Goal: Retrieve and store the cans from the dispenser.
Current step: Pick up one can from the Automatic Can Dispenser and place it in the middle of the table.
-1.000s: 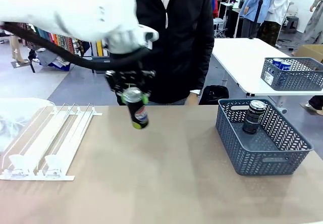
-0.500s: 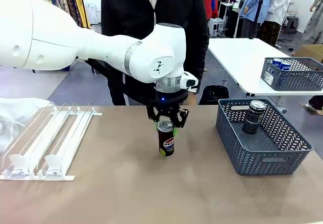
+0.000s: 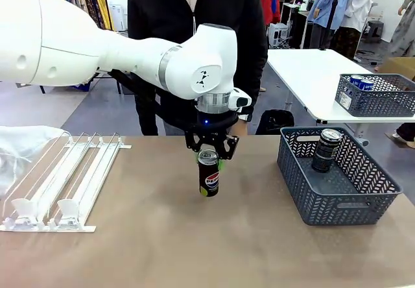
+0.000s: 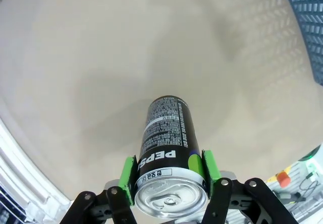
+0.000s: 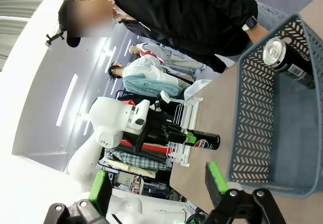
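A black Pepsi can (image 3: 208, 178) stands upright at mid-table, near the far edge, with my left gripper (image 3: 209, 154) shut on its top from above. In the left wrist view the green pads (image 4: 128, 179) clamp the can (image 4: 165, 133) just under its silver lid. I cannot tell whether its base touches the table. The white and clear dispenser (image 3: 61, 183) lies at the left with bare lanes. My right gripper (image 5: 157, 182) is open and holds nothing; it looks across the grey basket (image 5: 255, 103) at the held can (image 5: 203, 141).
The grey mesh basket (image 3: 340, 204) at the right holds one dark can (image 3: 325, 150). A person in black stands behind the far edge. A second basket (image 3: 376, 100) with blue cans sits on a white table beyond. Crumpled clear plastic (image 3: 23, 145) lies far left.
My left arm has carried the can from beside the dispenser rightward to mid-table and turned it upright. In the last half second it shifted slightly left.
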`<action>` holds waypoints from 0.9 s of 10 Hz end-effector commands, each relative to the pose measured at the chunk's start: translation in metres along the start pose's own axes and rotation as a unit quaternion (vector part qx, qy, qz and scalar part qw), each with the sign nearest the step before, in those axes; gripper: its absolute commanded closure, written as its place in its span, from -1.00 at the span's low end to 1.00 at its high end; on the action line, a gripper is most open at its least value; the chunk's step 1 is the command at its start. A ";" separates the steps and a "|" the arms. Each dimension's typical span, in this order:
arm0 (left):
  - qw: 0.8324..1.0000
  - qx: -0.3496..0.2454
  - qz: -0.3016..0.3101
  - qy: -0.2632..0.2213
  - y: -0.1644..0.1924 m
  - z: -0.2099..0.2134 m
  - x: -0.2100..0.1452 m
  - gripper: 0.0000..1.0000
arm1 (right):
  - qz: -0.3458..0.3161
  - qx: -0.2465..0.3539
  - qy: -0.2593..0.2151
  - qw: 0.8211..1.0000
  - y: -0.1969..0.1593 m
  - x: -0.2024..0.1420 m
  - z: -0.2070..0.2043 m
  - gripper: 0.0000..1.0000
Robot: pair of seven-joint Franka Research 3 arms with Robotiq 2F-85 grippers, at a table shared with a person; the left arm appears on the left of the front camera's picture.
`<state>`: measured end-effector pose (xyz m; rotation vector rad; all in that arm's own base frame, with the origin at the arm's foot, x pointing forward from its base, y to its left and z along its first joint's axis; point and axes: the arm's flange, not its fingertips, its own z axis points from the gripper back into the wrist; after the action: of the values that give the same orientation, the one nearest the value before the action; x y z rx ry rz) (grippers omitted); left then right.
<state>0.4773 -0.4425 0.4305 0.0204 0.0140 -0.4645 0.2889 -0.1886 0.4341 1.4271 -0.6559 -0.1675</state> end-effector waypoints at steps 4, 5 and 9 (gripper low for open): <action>1.000 0.009 0.004 -0.001 0.002 0.009 -0.001 -1.00 | 0.003 0.003 0.001 1.000 0.004 0.002 0.000 -1.00; 1.000 0.007 0.008 -0.003 0.003 0.010 -0.002 -1.00 | 0.003 0.003 0.001 1.000 0.004 0.002 0.000 -1.00; 0.999 -0.030 0.033 -0.019 0.027 0.042 -0.022 -1.00 | 0.003 0.003 0.001 1.000 0.004 0.002 0.000 -1.00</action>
<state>0.4832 -0.4336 0.4555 -0.0063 -0.0011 -0.4281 0.2889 -0.1886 0.4340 1.4272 -0.6557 -0.1675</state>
